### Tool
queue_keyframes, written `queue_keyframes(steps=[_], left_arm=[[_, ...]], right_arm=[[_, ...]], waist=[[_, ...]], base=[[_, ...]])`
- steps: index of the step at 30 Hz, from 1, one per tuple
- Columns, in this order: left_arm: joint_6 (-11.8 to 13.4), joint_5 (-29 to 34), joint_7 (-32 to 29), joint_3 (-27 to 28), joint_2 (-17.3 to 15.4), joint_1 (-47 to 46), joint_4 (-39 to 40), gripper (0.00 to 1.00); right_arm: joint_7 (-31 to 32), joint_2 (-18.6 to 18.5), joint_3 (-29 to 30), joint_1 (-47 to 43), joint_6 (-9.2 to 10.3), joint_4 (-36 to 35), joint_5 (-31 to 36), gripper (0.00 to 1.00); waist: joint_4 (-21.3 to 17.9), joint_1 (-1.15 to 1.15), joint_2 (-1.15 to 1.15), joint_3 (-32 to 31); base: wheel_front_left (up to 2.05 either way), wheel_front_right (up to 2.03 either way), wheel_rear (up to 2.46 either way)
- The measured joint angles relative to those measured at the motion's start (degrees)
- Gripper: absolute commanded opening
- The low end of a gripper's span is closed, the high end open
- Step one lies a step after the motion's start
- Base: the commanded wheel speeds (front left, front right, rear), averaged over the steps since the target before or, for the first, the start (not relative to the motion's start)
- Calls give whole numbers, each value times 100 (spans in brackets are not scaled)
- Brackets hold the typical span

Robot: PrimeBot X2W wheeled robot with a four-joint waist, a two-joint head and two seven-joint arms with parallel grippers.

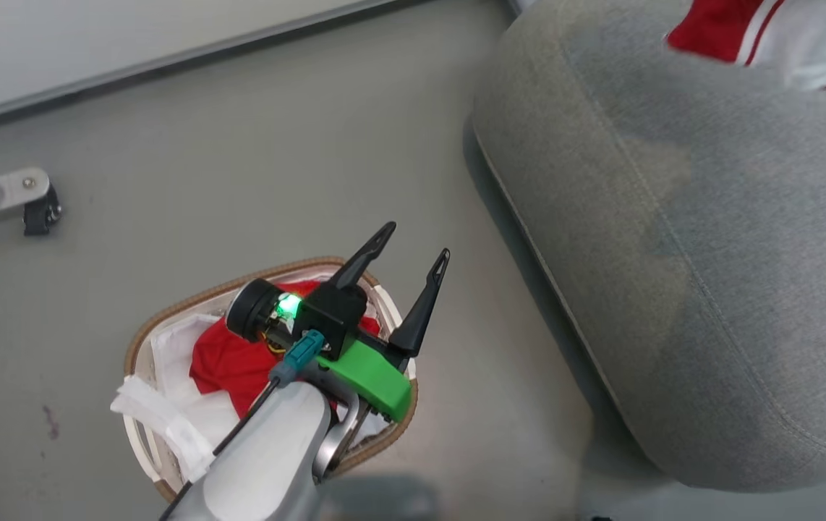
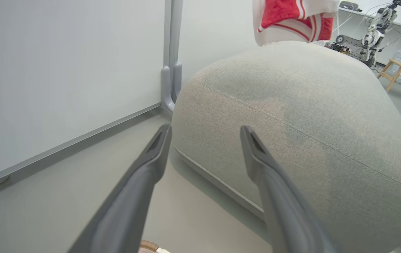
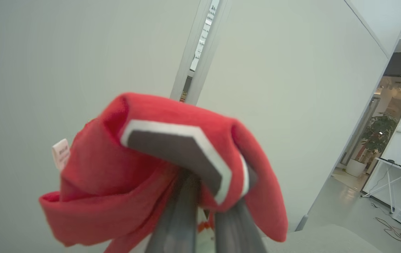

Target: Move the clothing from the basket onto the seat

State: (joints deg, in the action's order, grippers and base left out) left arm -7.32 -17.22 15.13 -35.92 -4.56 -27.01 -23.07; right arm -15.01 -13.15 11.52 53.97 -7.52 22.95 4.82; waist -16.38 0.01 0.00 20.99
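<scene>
Pinches clothing (image 3: pixel 109 168) in right end effector (image 3: pixel 204 186) above far-right seat (image 1: pixel 673 217) for dropping; poises left end effector (image 1: pixel 415 242) wide over basket (image 1: pixel 189 300).

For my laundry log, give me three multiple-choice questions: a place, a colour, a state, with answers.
1. Near the large light grey fabric sofa, the small oval white brown-rimmed plastic basket stands on: A) the floor B) a table C) a chair
2. What colour is the soft garment in the basket? A) blue B) red C) yellow
3. The right end effector is: A) open B) shut on a red soft garment with white trim C) shut on a handle
Answers: 1 A, bare floor surrounds it; 2 B, red fabric lies inside it; 3 B, its fingers pinch red cloth.
</scene>
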Motion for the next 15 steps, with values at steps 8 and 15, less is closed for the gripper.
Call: queue_keyframes(steps=[8, 15], left_arm=[[0, 243, 0, 33, -113, -401, 229, 100], [26, 348, 0, 133, -122, -578, 368, 100]], right_arm=[[2, -790, 570, 1201, 0, 1293, 170, 0], [2, -1066, 851, 1362, 0, 2499, 286, 0]], waist=[[260, 1, 0, 1008], [481, 1, 0, 1794]], base=[[0, 0, 0], [0, 0, 0]])
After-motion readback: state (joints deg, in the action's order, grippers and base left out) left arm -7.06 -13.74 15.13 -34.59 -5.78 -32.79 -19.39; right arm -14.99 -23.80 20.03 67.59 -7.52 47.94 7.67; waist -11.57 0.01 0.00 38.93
